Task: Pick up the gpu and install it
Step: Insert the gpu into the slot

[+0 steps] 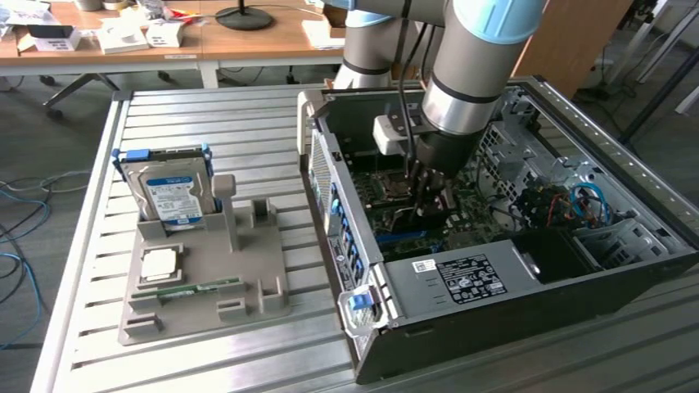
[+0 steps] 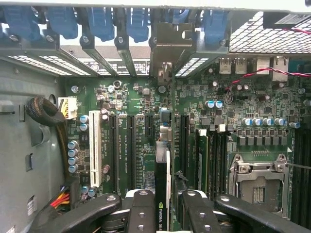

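While I watch from far away, the biggest thing I see is the grey metal table (image 1: 208, 123) with long ribs. On the exterior view's right, a black computer case (image 1: 513, 286) lies on it with its side open. The robot arm (image 1: 475, 74) comes down from the upper middle of that view and reaches into the case. On the exterior view's left, a grey holder (image 1: 262, 282) sits on the table, well apart from the case. At the back of the holder, 1 silver hard drive (image 1: 169, 195) with a blue and white label stands upright. Near the front of the holder lie 1 small square chip (image 1: 160, 264) and 1 thin green memory stick (image 1: 202, 288).

Inside the case, the wrist view looks at the green motherboard (image 2: 126, 97). The gpu (image 2: 162, 184) is there, seen from its thin edge, dark with a little green mark. It stands upright over the board, among the long black slots (image 2: 130, 150). I cannot tell if it is pushed all the way in. The gripper (image 1: 424, 192) is low in the case, right on it. Its 2 black fingers (image 2: 141, 213) are narrow and hold the gpu, 1 on each side. A white slot (image 2: 95, 150) is beside the black ones. A silver chip socket (image 2: 257, 179) sits on the other side of the gpu. Blue clips (image 2: 102, 22) line the case wall.
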You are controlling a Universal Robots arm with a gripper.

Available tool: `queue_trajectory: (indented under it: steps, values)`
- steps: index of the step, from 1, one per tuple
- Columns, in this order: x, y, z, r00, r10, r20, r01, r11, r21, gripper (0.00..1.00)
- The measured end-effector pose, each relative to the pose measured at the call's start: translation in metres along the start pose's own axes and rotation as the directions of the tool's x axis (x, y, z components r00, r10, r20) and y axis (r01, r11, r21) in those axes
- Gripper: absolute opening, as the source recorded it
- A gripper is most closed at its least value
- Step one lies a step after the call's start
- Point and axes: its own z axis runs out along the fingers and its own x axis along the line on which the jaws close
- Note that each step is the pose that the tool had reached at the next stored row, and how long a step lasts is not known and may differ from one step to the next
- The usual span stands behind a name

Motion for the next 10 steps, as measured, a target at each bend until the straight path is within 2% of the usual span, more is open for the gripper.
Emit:
queue_trajectory:
  steps: [10]
  values:
    - [-0.0001,-0.0015,0.0000,1.0000,-0.009,0.0018,0.009,1.0000,-0.0003,0.26]
